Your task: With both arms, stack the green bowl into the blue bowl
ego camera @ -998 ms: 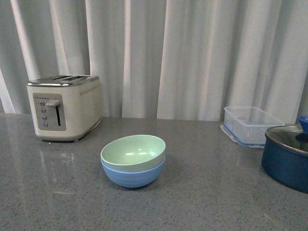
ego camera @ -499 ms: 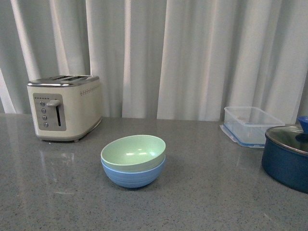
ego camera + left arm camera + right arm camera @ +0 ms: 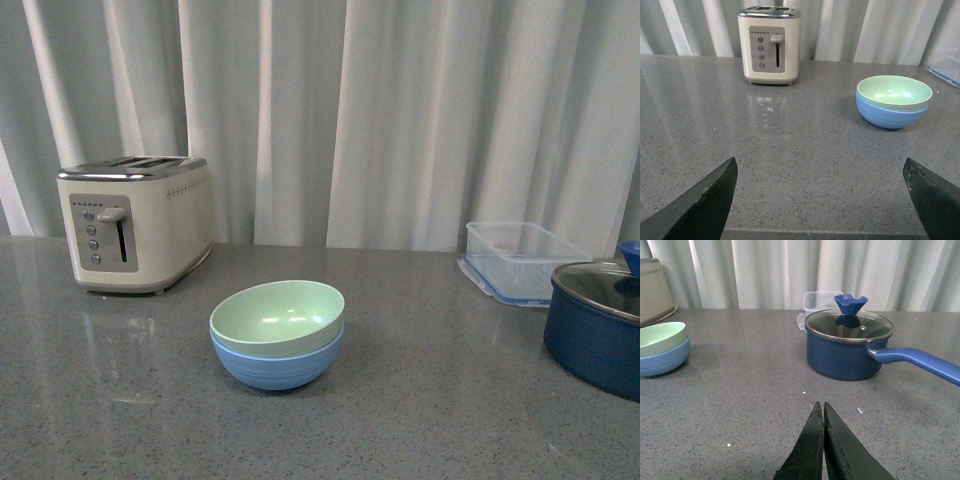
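The green bowl (image 3: 277,316) sits nested in the blue bowl (image 3: 277,365), so with the left tool (image 3: 822,200) spread and the right tool (image 3: 823,440) pressed together, both well apart, only a careless sweep could knock the stack

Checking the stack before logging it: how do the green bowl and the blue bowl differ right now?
The green bowl is pale mint and sits nested inside; the blue bowl is sky blue and rests on the counter beneath. The green bowl's inside shows, the blue bowl's is covered. Both are round, upright and look the same size.
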Available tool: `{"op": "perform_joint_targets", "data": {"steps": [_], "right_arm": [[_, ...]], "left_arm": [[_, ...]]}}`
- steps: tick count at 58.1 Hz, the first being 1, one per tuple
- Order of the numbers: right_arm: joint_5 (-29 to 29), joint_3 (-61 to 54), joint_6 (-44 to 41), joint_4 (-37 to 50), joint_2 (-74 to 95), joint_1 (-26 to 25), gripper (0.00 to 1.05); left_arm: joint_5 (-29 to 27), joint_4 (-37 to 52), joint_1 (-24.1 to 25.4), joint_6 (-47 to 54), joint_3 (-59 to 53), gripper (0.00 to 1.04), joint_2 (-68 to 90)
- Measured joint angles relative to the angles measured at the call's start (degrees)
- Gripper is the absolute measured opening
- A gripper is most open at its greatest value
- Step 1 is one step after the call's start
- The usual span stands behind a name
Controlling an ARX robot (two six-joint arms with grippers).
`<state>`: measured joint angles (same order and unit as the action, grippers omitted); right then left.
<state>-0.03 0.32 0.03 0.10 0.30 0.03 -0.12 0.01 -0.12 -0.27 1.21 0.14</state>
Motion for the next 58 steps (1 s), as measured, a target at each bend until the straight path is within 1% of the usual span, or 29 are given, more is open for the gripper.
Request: {"op": "perform_joint_targets", "data": {"steps": [5,6,8,9,11,12,14,15,17,18,20,21,23,24,26,32,34,37,58], "right_arm": [[0.0,0.0,0.0,0.0,0.0,0.0,0.18],[0.0,0.0,0.0,0.0,0.0,0.0,0.19],[0.0,0.0,0.0,0.0,0.0,0.0,0.26],[0.0,0.0,0.0,0.0,0.0,0.0,0.28],[0.0,0.0,0.0,0.0,0.0,0.0,0.35],[0.0,0.0,0.0,0.0,0.0,0.0,0.37],[0.0,0.0,0.0,0.0,0.0,0.0,0.44],[0.0,0.0,0.0,0.0,0.0,0.0,0.46],[0.0,0.0,0.0,0.0,0.0,0.0,0.53],[0.0,0.0,0.0,0.0,0.0,0.0,0.55],[0.0,0.0,0.0,0.0,0.0,0.0,0.62],[0.0,0.0,0.0,0.0,0.0,0.0,0.63],[0.0,0.0,0.0,0.0,0.0,0.0,0.71],[0.0,0.0,0.0,0.0,0.0,0.0,0.72],[0.0,0.0,0.0,0.0,0.0,0.0,0.79],[0.0,0.0,0.0,0.0,0.0,0.0,0.96],[0.0,0.0,0.0,0.0,0.0,0.0,0.96],[0.0,0.0,0.0,0.0,0.0,0.0,0.94],[0.0,0.0,0.0,0.0,0.0,0.0,0.95]], "left_arm": [[0.0,0.0,0.0,0.0,0.0,0.98,0.0],[0.0,0.0,0.0,0.0,0.0,0.98,0.0],[0.0,0.0,0.0,0.0,0.0,0.98,0.0],[0.0,0.0,0.0,0.0,0.0,0.98,0.0],[0.0,0.0,0.0,0.0,0.0,0.98,0.0],[0.0,0.0,0.0,0.0,0.0,0.98,0.0],[0.0,0.0,0.0,0.0,0.0,0.98,0.0],[0.0,0.0,0.0,0.0,0.0,0.98,0.0],[0.0,0.0,0.0,0.0,0.0,0.98,0.0],[0.0,0.0,0.0,0.0,0.0,0.98,0.0],[0.0,0.0,0.0,0.0,0.0,0.98,0.0],[0.0,0.0,0.0,0.0,0.0,0.98,0.0],[0.0,0.0,0.0,0.0,0.0,0.98,0.0],[0.0,0.0,0.0,0.0,0.0,0.98,0.0],[0.0,0.0,0.0,0.0,0.0,0.98,0.0],[0.0,0.0,0.0,0.0,0.0,0.98,0.0],[0.0,0.0,0.0,0.0,0.0,0.98,0.0],[0.0,0.0,0.0,0.0,0.0,0.98,0.0],[0.0,0.0,0.0,0.0,0.0,0.98,0.0]]}}
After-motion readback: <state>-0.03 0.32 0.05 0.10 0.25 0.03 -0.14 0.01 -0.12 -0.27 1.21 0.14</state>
